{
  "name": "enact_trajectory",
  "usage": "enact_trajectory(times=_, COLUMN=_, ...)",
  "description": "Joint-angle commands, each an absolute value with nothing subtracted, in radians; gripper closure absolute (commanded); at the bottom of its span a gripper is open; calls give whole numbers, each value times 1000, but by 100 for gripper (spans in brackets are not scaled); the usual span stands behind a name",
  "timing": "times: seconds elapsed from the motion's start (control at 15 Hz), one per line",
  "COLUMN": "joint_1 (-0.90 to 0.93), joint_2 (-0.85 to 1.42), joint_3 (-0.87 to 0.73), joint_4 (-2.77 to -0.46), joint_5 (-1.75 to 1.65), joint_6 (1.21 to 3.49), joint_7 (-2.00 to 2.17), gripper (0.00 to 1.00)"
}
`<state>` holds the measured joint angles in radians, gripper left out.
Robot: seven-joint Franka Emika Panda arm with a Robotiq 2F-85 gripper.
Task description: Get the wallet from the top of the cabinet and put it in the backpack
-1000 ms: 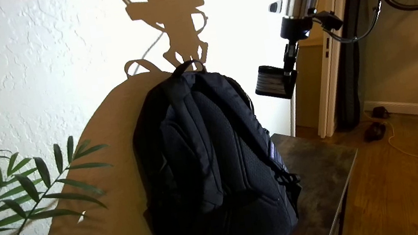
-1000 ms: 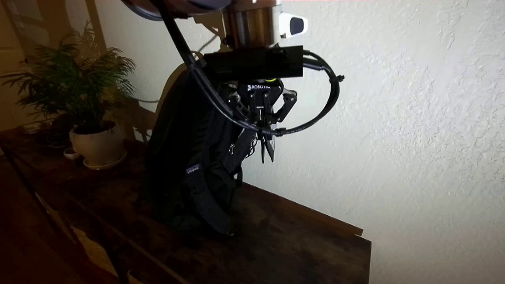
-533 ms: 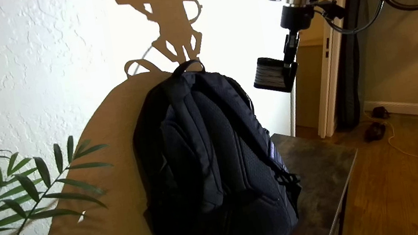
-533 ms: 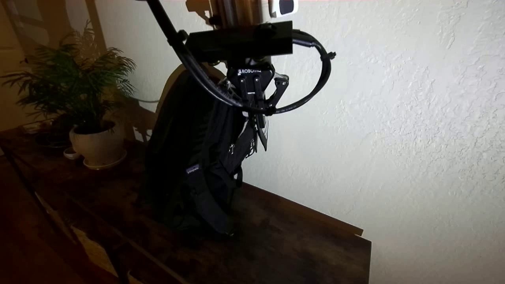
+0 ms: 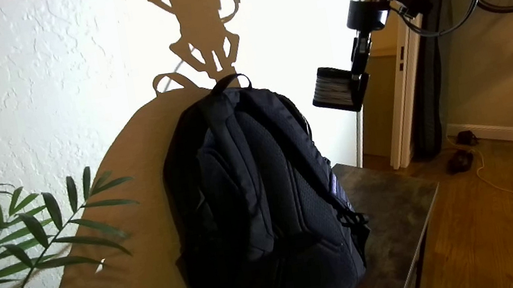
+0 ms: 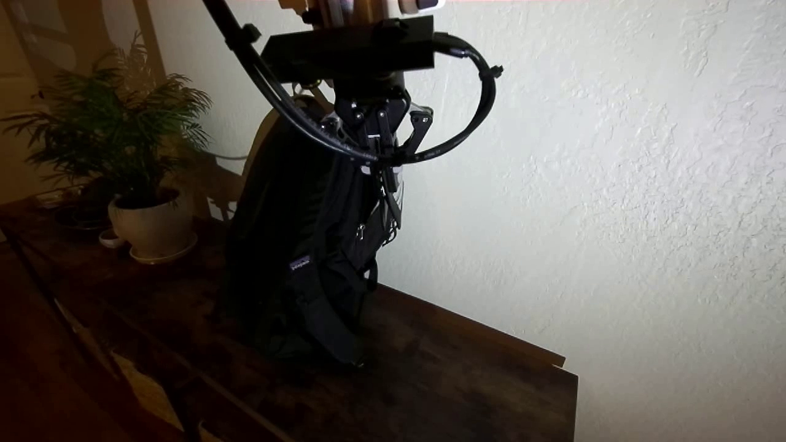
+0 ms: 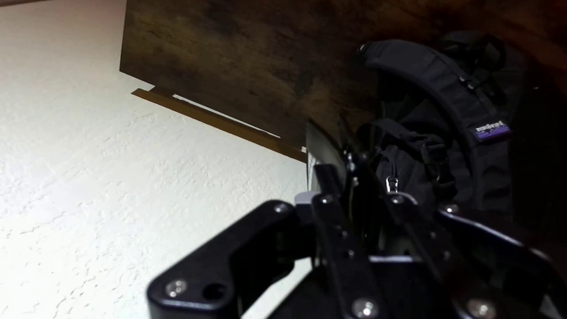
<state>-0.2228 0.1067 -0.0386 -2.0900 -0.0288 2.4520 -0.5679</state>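
The wallet [image 5: 332,89] is dark with pale stripes on its side. My gripper [image 5: 359,79] is shut on it and holds it in the air. In an exterior view it hangs to the right of the upper part of the backpack [image 5: 273,187]. In an exterior view the gripper [image 6: 385,175] and the thin edge of the wallet [image 6: 393,212] overlap the wall side of the backpack [image 6: 301,233]. In the wrist view the wallet [image 7: 325,148] sticks out beyond the gripper [image 7: 350,177], left of the backpack [image 7: 407,57]. The backpack stands upright; its opening is not clearly seen.
The backpack stands on the dark brown cabinet [image 6: 448,374] beside a white textured wall [image 6: 614,215]. A potted plant [image 6: 150,221] stands farther along the cabinet. Palm leaves [image 5: 31,233] fill the lower left in an exterior view. A cable loops around the gripper.
My gripper has risen with the wallet still held. It has moved left toward the backpack in an exterior view, and its shadow on the wall has shifted left. The backpack has not moved.
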Motion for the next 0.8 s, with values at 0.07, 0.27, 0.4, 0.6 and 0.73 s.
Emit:
enact_trajectory(times=0.07, joint_1=-185, joint_2=53, joint_3=-54, joint_4=-2118, joint_5=-25, joint_6=2419, joint_7=-559, gripper=96)
enact_trajectory(times=0.27, joint_1=-171, joint_2=50, joint_3=-45, joint_4=-2122, joint_5=-8, joint_6=2419, joint_7=-576, gripper=96)
enact_trajectory(times=0.4, joint_1=-162, joint_2=54, joint_3=-39, joint_4=-2120, joint_5=6, joint_6=2426, joint_7=-590, gripper=96)
enact_trajectory(times=0.6, joint_1=-147, joint_2=70, joint_3=-32, joint_4=-2103, joint_5=19, joint_6=2421, joint_7=-589, gripper=96)
enact_trajectory(times=0.73, joint_1=-137, joint_2=77, joint_3=-27, joint_4=-2093, joint_5=18, joint_6=2420, joint_7=-586, gripper=96)
